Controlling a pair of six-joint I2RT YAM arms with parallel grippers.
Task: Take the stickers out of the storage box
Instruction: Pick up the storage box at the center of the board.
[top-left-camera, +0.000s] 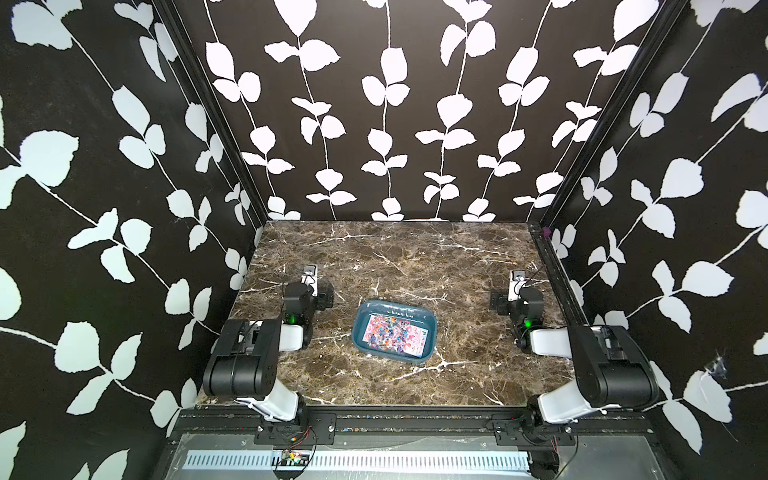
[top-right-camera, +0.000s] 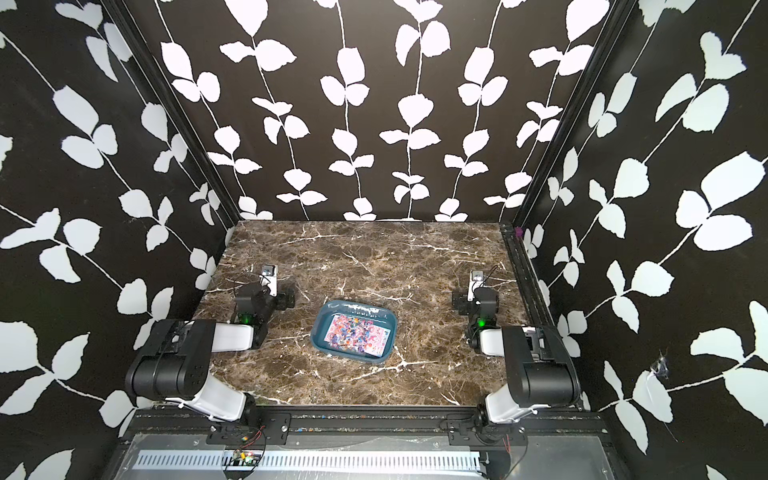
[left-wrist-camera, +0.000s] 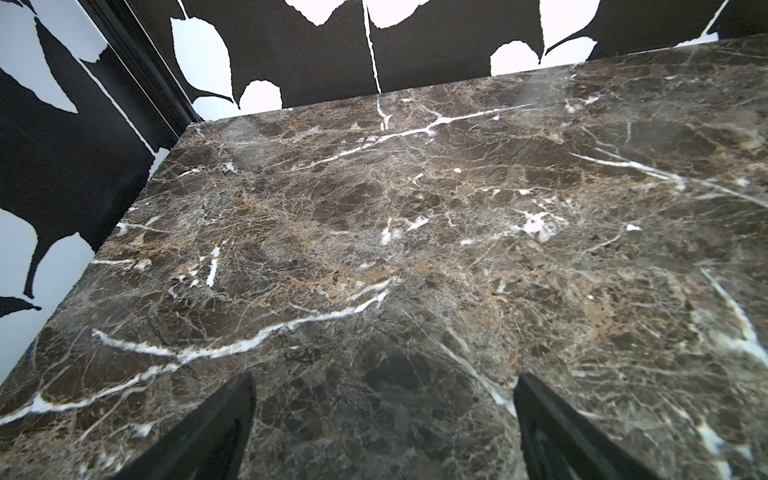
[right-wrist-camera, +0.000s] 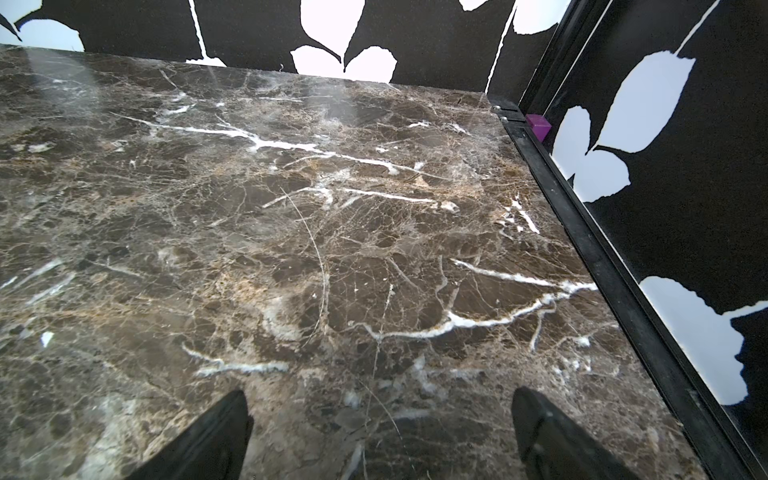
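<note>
The box (top-left-camera: 356, 332) sits on the table (top-left-camera: 415, 257) about midway between the two arms, and both top views show the stickers (top-left-camera: 392, 338) lying flat inside it as an overlapping pile. A busy multicoloured sheet is on top with pink showing at one side, and the number of sheets cannot be told. The left gripper (left-wrist-camera: 384, 376) and the right gripper (right-wrist-camera: 381, 391) are both spread wide and hold nothing. Each wrist view shows only bare marble between the black fingers, so neither claw is over the box, and both arms are folded at their own sides, well apart from it. No sheet appears to be out yet, so the step in hand is judged to be the first reach. Either arm looks equally placed for it. The sheets are thin and lie flat against the floor of the box, so a pinch from straight above would probably slip. It would likely work better to come down near a free edge or corner of the pile, catch that edge between the fingers, and lift slowly so that only one sheet comes away. If the light box starts to slide or lift with the sheet, the other arm could steady its rim (top-right-camera: 318, 332). Pale marks run along the far inner wall of the box, but they are too small to read, and no brand or label is legible.
</note>
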